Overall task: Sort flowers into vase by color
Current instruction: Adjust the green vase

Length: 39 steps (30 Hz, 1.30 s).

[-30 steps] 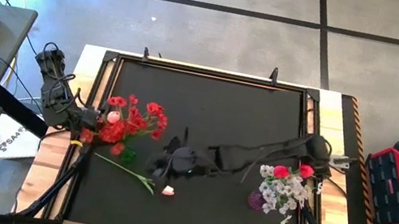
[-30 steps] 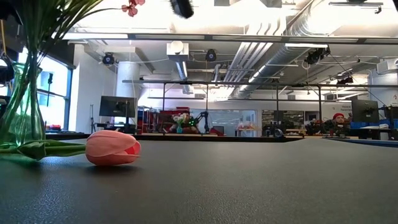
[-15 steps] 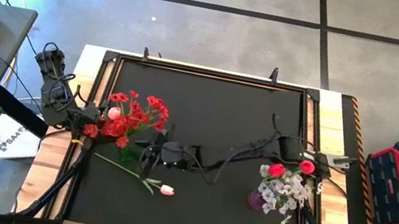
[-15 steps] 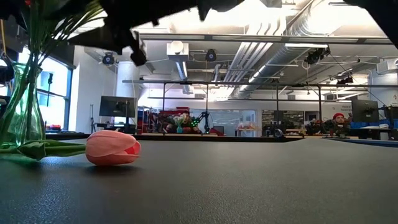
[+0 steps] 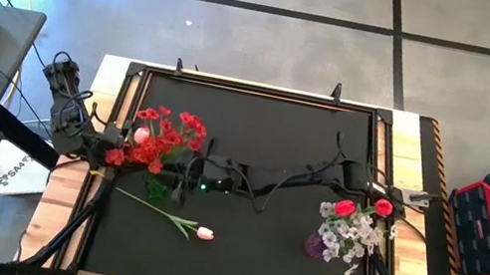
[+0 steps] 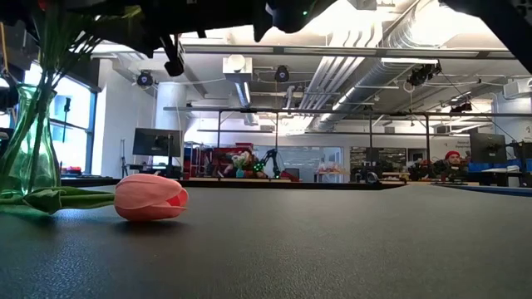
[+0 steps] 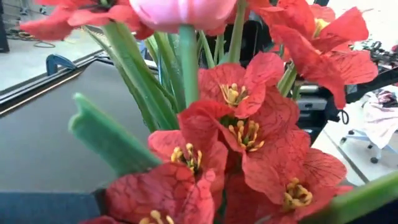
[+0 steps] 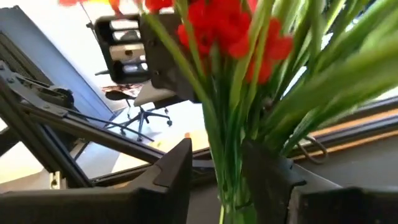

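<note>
On the table's left side, the high view shows the left gripper (image 5: 110, 156) parked at the edge beside a bunch of red blossoms (image 5: 163, 141); its jaws cannot be made out there, and its own wrist view is filled by red petals (image 7: 249, 130) and a pale pink bud (image 7: 186, 12). Just right of that bunch, the right arm stretches across the mat, its gripper (image 5: 185, 180) at the stems. Only the right wrist view shows those dark fingers (image 8: 180, 168) spread on either side of the green stems (image 8: 227, 155); whether they pinch them I cannot tell. Nearer the front lies a pink tulip (image 5: 205, 234), which the low view shows flat on the mat (image 6: 150, 197) beside a green glass vase (image 6: 29, 149). Farther right stands a white-and-pink bunch (image 5: 349, 227).
</note>
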Each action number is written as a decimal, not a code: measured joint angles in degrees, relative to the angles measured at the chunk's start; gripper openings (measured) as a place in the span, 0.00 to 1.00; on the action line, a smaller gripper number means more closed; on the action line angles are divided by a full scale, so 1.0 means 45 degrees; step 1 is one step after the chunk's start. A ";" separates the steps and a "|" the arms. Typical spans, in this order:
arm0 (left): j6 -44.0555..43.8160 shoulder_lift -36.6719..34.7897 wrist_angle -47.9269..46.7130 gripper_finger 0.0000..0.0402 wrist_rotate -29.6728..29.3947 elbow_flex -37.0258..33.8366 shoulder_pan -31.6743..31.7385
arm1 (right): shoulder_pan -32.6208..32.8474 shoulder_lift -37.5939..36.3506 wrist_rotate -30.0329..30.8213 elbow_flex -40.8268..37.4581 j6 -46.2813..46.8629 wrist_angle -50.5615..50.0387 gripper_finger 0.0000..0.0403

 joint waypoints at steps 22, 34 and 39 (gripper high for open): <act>0.0856 0.1247 0.1549 0.48 -0.0528 -0.0010 -0.0005 | -0.0294 0.0000 -0.1499 0.0000 0.0786 0.0550 0.03; 0.3319 0.0955 0.1980 0.48 0.0998 0.0975 -0.0005 | 0.0064 -0.1278 -0.2433 0.0000 0.0299 -0.0721 0.00; 0.2790 0.0943 0.0463 0.48 0.1009 0.1341 -0.0005 | -0.0040 -0.1671 -0.2249 0.0015 0.0019 -0.1561 0.00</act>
